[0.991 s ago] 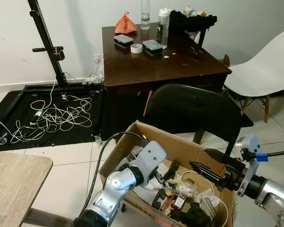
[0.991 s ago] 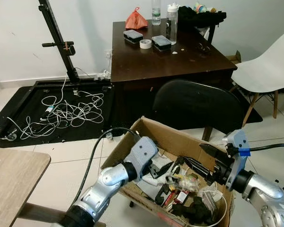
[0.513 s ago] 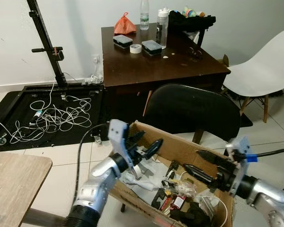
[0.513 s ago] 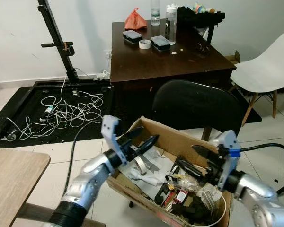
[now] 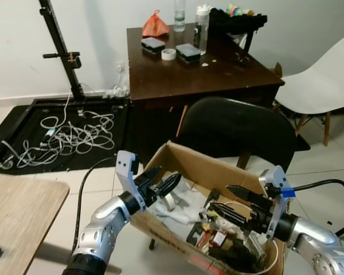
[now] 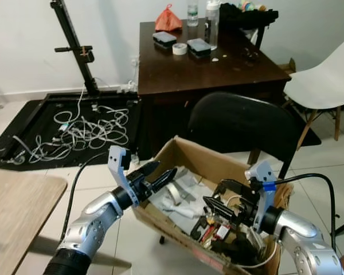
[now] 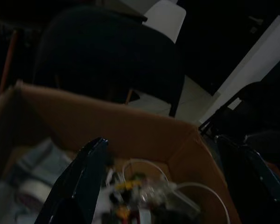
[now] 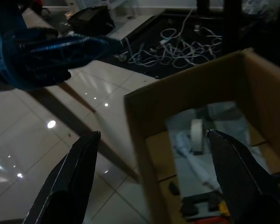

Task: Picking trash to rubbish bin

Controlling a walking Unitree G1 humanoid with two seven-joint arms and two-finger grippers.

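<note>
Both my grippers hang over the box [image 5: 218, 172] serving as bin. My left gripper [image 5: 160, 184] is spread open and empty at its near rim; my right gripper [image 5: 236, 201] is likewise open, holding nothing, above the trash [image 5: 218, 229] heaped inside. Judgement: this drop is finished; further trash, if any, remains to fetch

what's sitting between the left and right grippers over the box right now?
In the left eye view, between the left gripper and right gripper, both open and empty, lies crumpled grey-white paper and a white tape roll inside the brown cardboard box.
</note>
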